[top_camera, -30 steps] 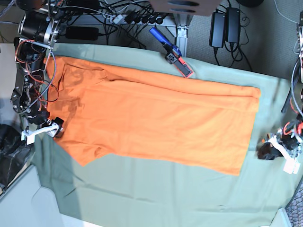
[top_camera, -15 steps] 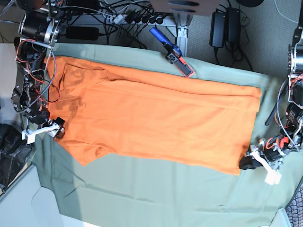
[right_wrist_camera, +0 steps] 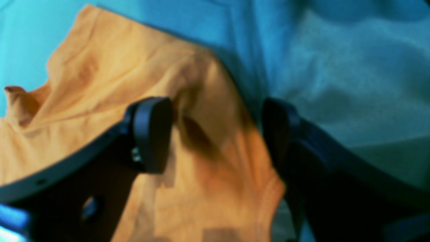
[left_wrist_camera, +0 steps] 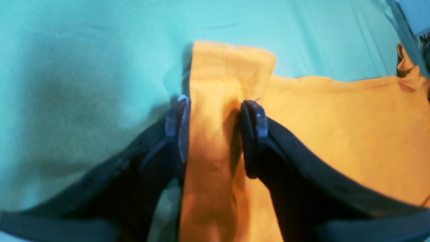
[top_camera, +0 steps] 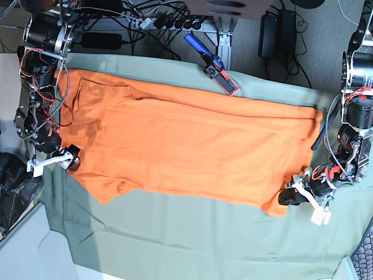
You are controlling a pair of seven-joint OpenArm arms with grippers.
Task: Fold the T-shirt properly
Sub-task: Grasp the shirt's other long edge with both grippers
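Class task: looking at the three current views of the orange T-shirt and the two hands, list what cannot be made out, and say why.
- T-shirt tag: not visible in any view.
- Left hand: the left wrist view shows fabric between its fingers, but whether they pinch it is unclear.
- Right hand: the right wrist view is blurred; contact with the shirt is uncertain.
- Grey-green cloth: cut off by the base view's bottom edge.

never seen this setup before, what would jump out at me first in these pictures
The plain bright orange fabric T-shirt dominates, spread nearly flat across the large grey-green cloth that covers the table. At the base view's right, the left tool straddles a lifted corner of the shirt's hem, fabric between its jaws. At that view's left, the right tool hangs open over the sleeve end.
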